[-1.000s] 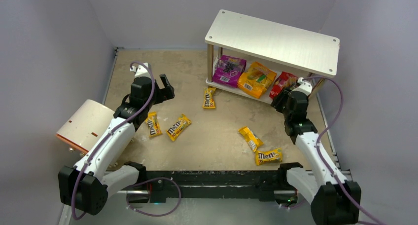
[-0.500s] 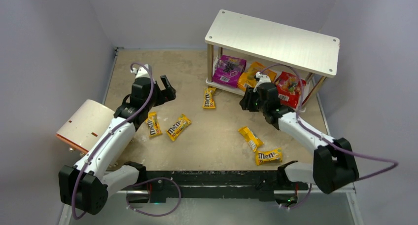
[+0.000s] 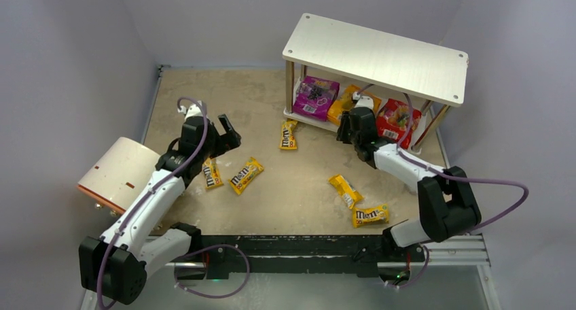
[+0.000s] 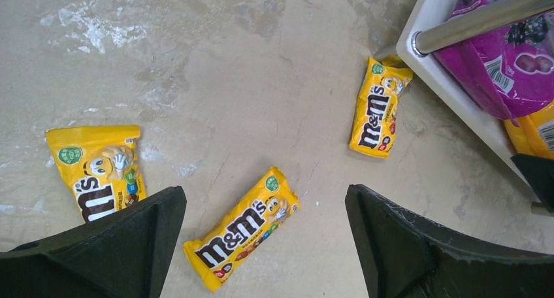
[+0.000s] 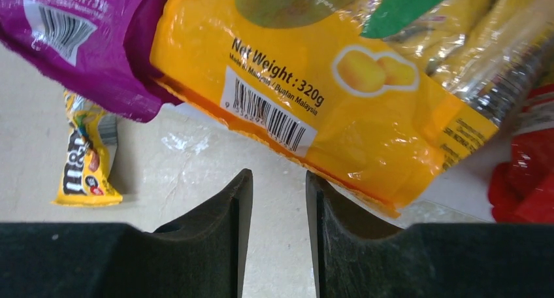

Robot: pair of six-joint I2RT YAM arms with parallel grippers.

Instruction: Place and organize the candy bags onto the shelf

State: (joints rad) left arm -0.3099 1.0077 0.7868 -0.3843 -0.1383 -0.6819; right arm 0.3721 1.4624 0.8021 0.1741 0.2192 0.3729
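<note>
The candy bags [image 3: 314, 96] are half sorted. Three big pouches lie on the lower board of the shelf [image 3: 377, 55], and five yellow packets [image 3: 246, 175] are scattered on the table [image 3: 204, 85].

The step looks like tidying the pouches. The right gripper [image 5: 277, 177] sits at the front edge of the orange pouch [image 5: 326, 82], its fingers a narrow gap apart with nothing between them. Next it probably needs to nudge or pinch that overhanging edge without dragging the pouch off the board.

The left gripper [image 4: 264, 193] hangs spread wide over two packets, so a descent there seems likely.

A second ago the right arm was at the red pouch [image 3: 397, 119] by the shelf's right end. It has since swung left, its fingers drawing closer.
</note>
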